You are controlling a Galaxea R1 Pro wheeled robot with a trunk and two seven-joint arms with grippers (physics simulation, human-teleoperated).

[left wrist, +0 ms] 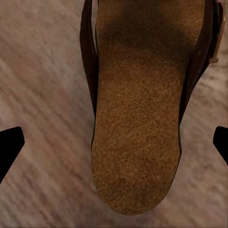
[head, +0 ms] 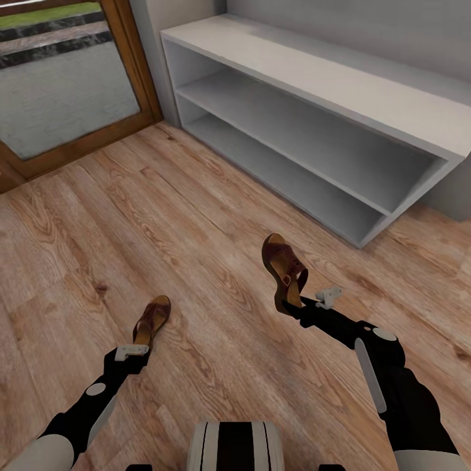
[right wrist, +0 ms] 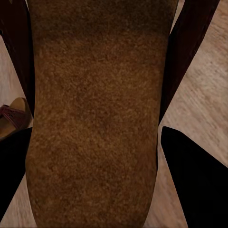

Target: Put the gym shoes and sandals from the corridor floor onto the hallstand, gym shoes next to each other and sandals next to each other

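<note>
Head view: right gripper [head: 296,307] clamps one sandal [head: 282,269] aloft.

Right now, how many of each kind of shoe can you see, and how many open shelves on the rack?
Dark-brown leather sandals with tan footbeds: 2
Open shelves in the light-grey shoe rack: 2
Total: 4
</note>
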